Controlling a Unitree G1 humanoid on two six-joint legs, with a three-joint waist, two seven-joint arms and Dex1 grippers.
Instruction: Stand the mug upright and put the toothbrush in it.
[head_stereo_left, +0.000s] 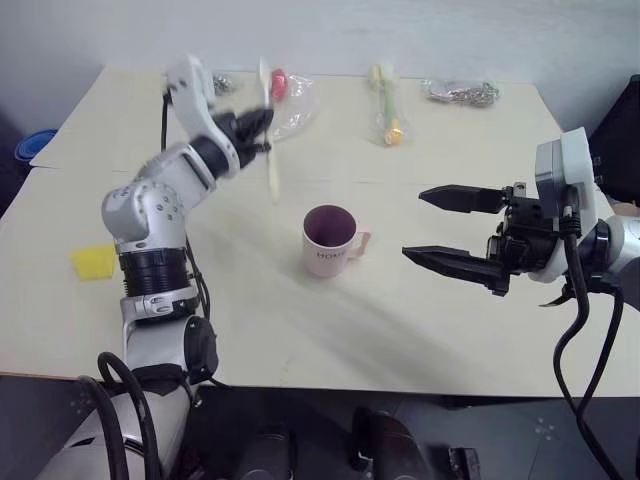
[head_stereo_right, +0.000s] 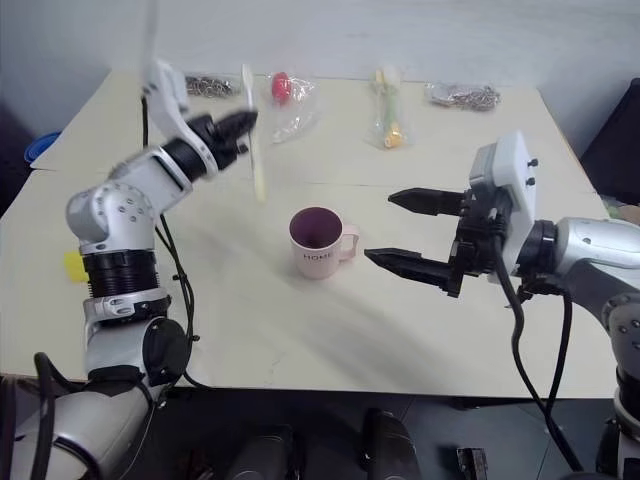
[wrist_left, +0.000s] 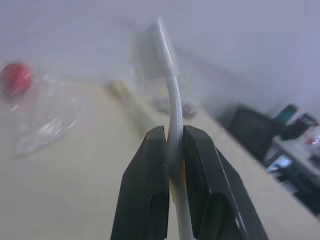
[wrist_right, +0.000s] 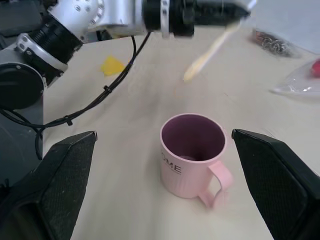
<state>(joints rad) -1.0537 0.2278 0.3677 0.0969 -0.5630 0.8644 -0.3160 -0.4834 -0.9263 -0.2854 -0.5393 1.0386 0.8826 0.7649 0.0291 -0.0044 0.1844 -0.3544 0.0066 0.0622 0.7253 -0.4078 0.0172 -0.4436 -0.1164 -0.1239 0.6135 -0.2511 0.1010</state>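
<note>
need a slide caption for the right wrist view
Open right hand flanks the upright pale pink mug while the left hand holds the slim white toothbrush above it.

Looks like a lab or office: a plain beige table (head_stereo_left: 420, 320) is set against bare grey walls.

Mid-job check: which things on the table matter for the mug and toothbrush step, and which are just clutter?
Job:
mug, upright
toothbrush, in the left gripper

Lying about:
red item in a clear bag
yellow-green stick in a clear bag
metal chain
yellow pad
</note>
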